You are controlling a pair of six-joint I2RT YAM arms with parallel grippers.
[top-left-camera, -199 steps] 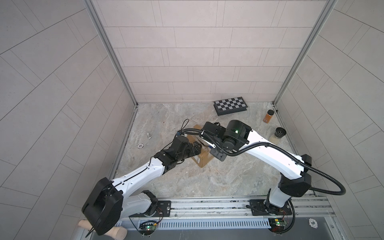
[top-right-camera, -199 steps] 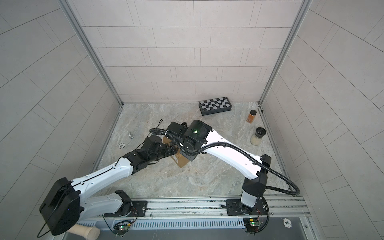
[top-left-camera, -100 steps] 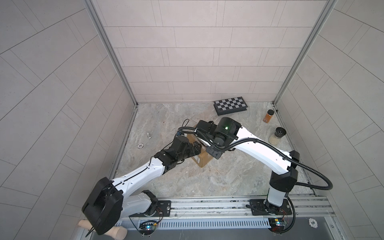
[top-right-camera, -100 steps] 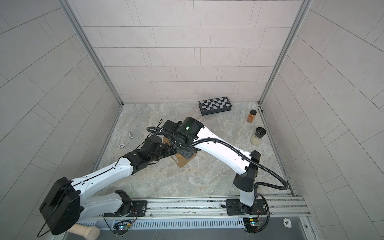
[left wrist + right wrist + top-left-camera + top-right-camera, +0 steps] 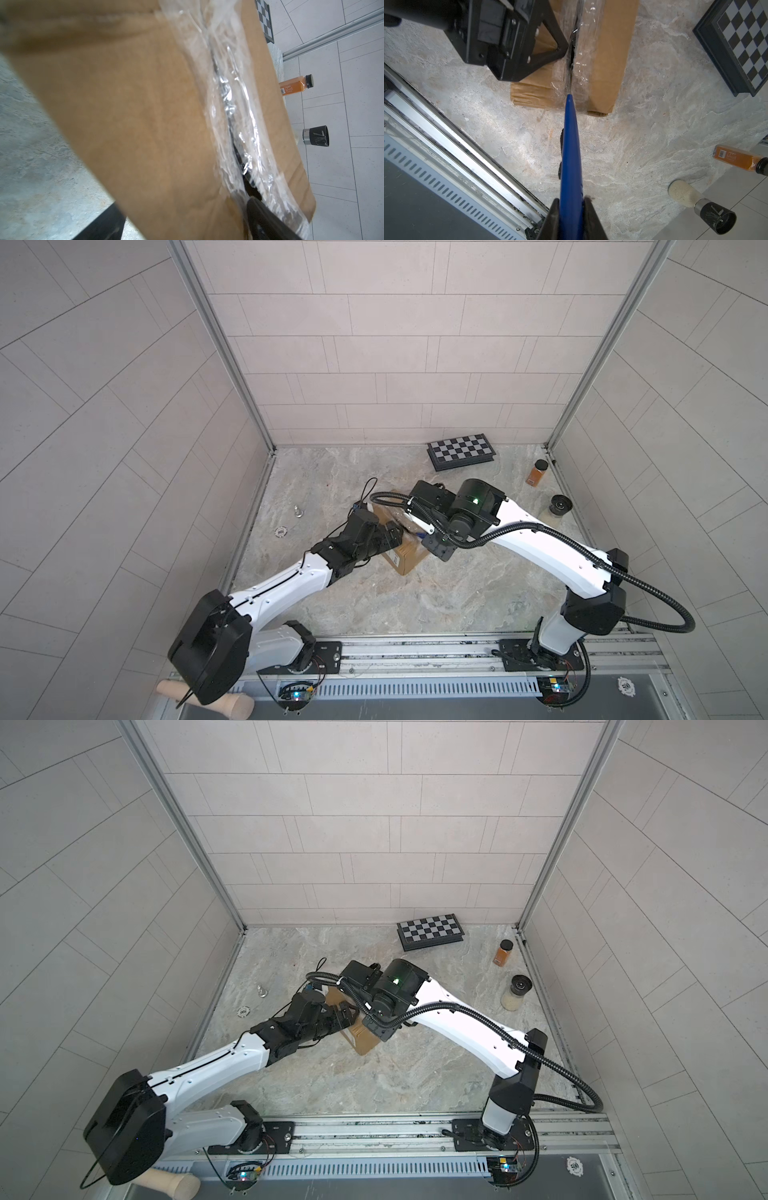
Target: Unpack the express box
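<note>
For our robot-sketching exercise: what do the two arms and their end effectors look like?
The left arm and right arm have white links and black joints. A ribbed black hose runs along the right arm, whose wrist shows a green light; a thin black wire loops at the left wrist. The left end effector and right end effector are black and angular.

Lab test cell, tiled walls (image 5: 374,344), aluminium rail (image 5: 415,649)
</note>
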